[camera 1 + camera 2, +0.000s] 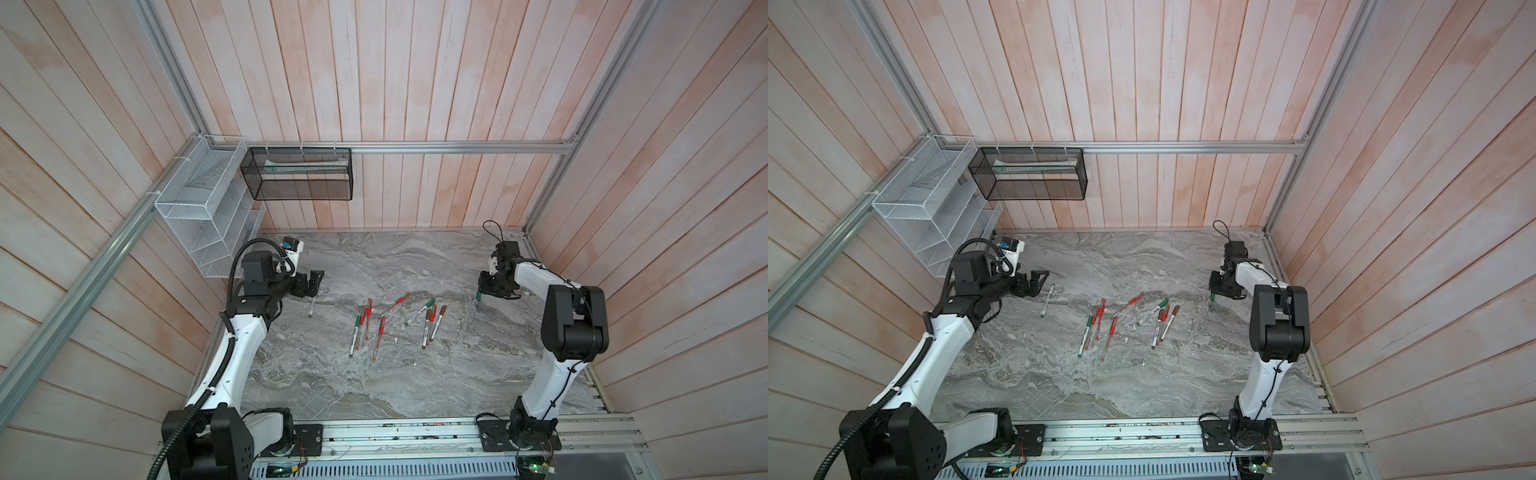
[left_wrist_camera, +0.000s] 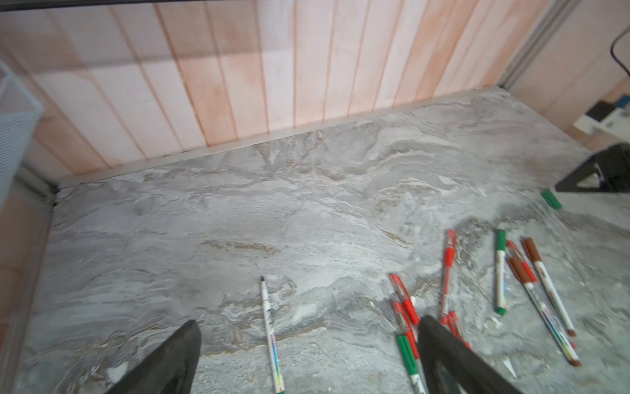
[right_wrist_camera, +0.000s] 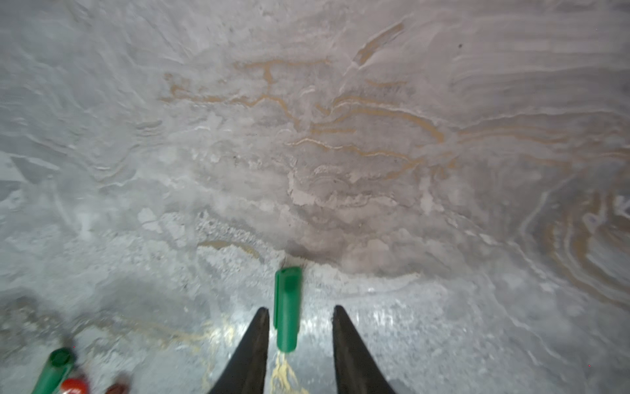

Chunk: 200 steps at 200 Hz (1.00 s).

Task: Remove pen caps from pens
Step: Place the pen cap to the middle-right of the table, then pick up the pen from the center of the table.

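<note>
- A loose pile of pens (image 1: 419, 312) is lying mid-way across the marble table (image 1: 332, 395), and green, brown and red caps are sitting on them.
- One white-barrelled marker (image 1: 311, 307) is lying on its own, well apart from the pile on the left arm's side, with its dark tip showing bare.
- The left gripper (image 1: 313, 282) is hanging just beyond that marker, on the side away from the pile.
- Its jaws are standing spread wide and are gripping nothing. In the left wrist view the marker (image 2: 271, 337) is lying on the table between the two fingers (image 2: 177, 354).
- The right gripper (image 1: 482, 289) is hovering on the right arm's side of the pile, well apart from it, and is pointing down at the table.
- Its jaws are standing parted around a green cap (image 3: 288, 307). The cap is sitting close to one finger (image 3: 252, 344) with a clear gap to the other, so it is loose, not pinched.
- In both top views the cap (image 1: 1212, 296) is showing just under the fingertips; whether it is touching the table I cannot tell.
</note>
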Available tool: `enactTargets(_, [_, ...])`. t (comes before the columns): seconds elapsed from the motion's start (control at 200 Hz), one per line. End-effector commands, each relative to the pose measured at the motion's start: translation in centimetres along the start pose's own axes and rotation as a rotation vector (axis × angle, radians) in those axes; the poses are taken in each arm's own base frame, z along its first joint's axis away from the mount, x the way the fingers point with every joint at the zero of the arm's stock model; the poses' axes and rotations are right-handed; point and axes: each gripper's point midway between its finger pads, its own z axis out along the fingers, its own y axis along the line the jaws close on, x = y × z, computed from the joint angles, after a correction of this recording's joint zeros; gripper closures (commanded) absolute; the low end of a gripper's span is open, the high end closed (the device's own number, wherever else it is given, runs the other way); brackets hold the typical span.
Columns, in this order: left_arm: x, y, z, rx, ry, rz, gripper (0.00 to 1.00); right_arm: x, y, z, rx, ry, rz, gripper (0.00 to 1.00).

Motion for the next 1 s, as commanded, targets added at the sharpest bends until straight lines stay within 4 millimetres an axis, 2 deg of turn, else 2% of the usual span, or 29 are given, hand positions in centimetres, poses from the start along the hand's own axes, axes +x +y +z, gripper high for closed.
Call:
enactTargets(0.0, [4.3,-3.5,1.1,0.114,0.145,0.037,0.00,-0.7,1.4,-3.3,-0.082,-0.090,0.016,0.65])
enactTargets(0.14, [7.0,-5.7,2.4,0.192,0.201,-0.003,0.00,-0.7,2.4,-7.0,-0.151,-0.230,0.013,0.58])
enactTargets(0.285, [10.0,-8.8,3.8,0.295,0.305,0.052,0.00,-0.2,2.0,-11.0,-0.145,-0.344,0.001,0.55])
enactTargets(0.38, [11.3,-9.6,4.7,0.289,0.340,0.082,0.00,0.3,1.4,-14.0,-0.123,-0.454,-0.009,0.47])
enactTargets(0.47, [12.1,-10.2,5.2,0.304,0.379,0.032,0.02,1.2,0.8,-17.1,-0.106,-0.549,-0.010,0.37])
enactTargets(0.555, [12.6,-10.3,5.7,0.282,0.395,0.029,0.10,2.2,0.6,-20.0,-0.097,-0.628,-0.037,0.32])
enactTargets(0.645, [13.9,-10.5,6.6,0.256,0.430,0.056,0.16,3.2,0.3,-22.2,-0.077,-0.706,-0.081,0.28])
enactTargets(0.7, [14.6,-10.9,6.9,0.249,0.464,0.078,0.20,3.8,-0.1,-22.9,-0.053,-0.749,-0.102,0.28])
enactTargets(0.815, [15.7,-11.5,7.5,0.224,0.510,0.145,0.22,5.0,-1.4,-23.7,0.033,-0.817,-0.110,0.20])
enactTargets(0.995, [17.1,-10.8,8.2,0.159,0.551,0.175,0.27,6.9,-1.0,-23.3,0.041,-0.906,-0.183,0.15])
